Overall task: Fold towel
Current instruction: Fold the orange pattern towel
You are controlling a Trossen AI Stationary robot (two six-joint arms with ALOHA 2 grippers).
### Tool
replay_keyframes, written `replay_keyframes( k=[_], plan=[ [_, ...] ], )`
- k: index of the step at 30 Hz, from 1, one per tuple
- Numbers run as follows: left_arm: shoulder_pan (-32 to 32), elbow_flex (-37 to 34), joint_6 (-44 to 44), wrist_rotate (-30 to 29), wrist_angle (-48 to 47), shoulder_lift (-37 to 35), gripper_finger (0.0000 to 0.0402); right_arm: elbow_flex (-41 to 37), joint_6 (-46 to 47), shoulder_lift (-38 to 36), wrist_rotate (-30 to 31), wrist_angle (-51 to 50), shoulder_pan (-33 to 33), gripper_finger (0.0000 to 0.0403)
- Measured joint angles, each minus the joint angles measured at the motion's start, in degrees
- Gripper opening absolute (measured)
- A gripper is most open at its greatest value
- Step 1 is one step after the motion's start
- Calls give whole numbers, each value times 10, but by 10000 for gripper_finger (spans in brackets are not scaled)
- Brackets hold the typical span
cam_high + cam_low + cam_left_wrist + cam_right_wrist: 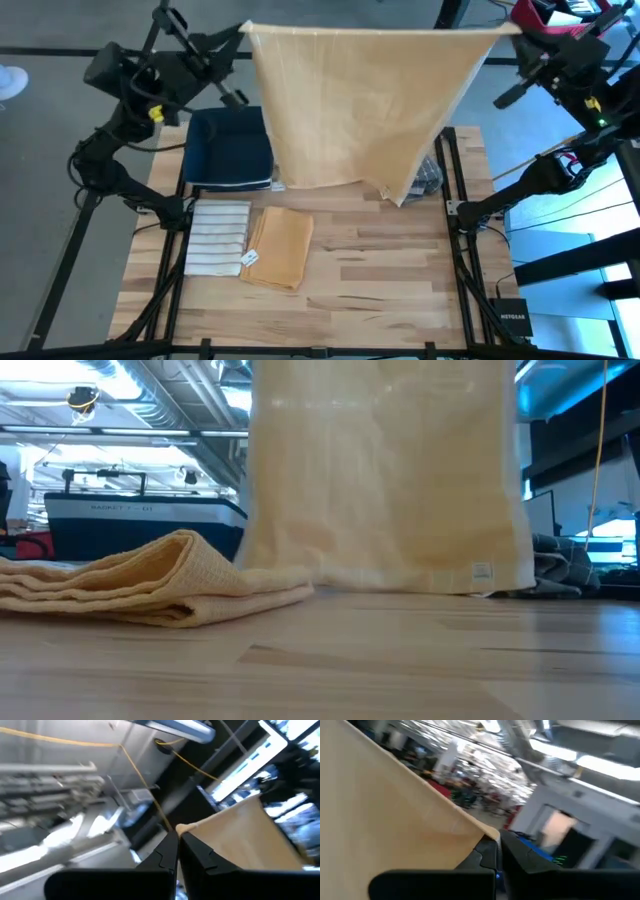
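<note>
The large tan waffle-weave towel point(365, 110) hangs spread in the air above the far half of the wooden bench point(380, 270), stretched by its two upper corners: the left tool point(243, 29) is pinched tight on one corner and the right tool point(512, 30) on the other. No fold has been made in it yet, so by my reading the work on this towel is at its start: it is opened flat and must yet be lowered, doubled over and squared. Three things already lie on the bench's left side, a dark blue fabric basket point(230, 147), a white grey-striped folded cloth point(218, 238) and a small tan folded cloth point(279, 246) just beside it. The high view alone shows both arms and this row, plus a grey crumpled cloth point(428, 176) behind the hanging towel. The low view alone shows the towel's lower hem point(400, 582) reaching down to the bench surface. Each wrist view shows its own narrow, closed fingers biting the towel's corner.
</note>
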Motion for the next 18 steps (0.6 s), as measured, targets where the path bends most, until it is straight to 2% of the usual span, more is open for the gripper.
replay_keyframes(
  k=[7, 10, 18],
  plan=[
    [-86, 0, -75, -78, -140, -49, 5, 0, 141, 8, 2, -86, 94, 12],
    [-118, 1, -128, -91, -184, -63, 5, 0, 189, 26, 6, -122, 133, 12],
    [-222, 1, -260, -90, -256, -73, 5, -1, 199, 109, 104, -166, 281, 12]
  ],
)
